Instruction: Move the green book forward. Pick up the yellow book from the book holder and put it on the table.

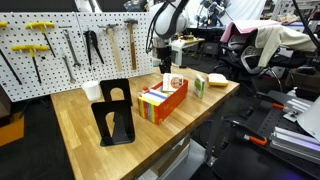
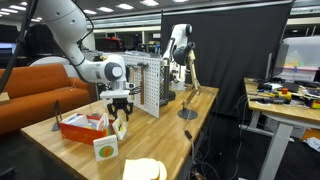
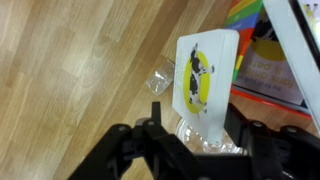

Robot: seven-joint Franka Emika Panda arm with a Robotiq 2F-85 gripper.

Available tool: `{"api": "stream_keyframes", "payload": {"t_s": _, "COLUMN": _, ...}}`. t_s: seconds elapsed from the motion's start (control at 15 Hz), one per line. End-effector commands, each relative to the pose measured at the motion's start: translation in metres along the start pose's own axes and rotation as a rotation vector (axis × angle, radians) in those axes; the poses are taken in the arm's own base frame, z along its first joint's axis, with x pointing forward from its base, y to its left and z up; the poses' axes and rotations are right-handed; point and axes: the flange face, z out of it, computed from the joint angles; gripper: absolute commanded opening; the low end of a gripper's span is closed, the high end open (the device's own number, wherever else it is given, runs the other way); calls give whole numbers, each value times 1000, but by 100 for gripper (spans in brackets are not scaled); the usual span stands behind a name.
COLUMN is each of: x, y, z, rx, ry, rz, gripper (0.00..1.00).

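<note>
**Yellow book standing on the bench**

We see the yellow book (image 3: 207, 72) as a white cover with a black-and-white cow on a yellow circle. It is upright, free of the opening gripper's hold, just beside the book holder (image 3: 268, 70).

Only an exterior view shows the green book (image 1: 200, 86) standing past the holder's far end.

The table (image 1: 80, 120) is pale butcher-block wood. It carries a black bookend (image 1: 115, 115), with a tool pegboard (image 1: 60, 45) behind.

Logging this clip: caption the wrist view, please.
Claw at the yellow book, above the wooden table, striped book holder alongside.
</note>
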Motion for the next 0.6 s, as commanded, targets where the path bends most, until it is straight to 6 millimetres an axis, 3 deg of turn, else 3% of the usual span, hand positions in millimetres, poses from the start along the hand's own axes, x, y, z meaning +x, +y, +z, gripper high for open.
{"api": "stream_keyframes", "payload": {"t_s": 0.0, "x": 1, "y": 2, "z": -1, "rx": 11, "ry": -19, "rz": 13, "gripper": 94}}
{"api": "stream_keyframes", "payload": {"t_s": 0.07, "x": 0, "y": 2, "z": -1, "rx": 12, "ry": -21, "rz": 14, "gripper": 99}}
{"api": "stream_keyframes", "payload": {"t_s": 0.33, "x": -3, "y": 3, "z": -2, "rx": 17, "ry": -23, "rz": 17, "gripper": 100}}
{"api": "stream_keyframes", "payload": {"t_s": 0.53, "x": -11, "y": -4, "z": -24, "rx": 49, "ry": 12, "rz": 18, "gripper": 100}}
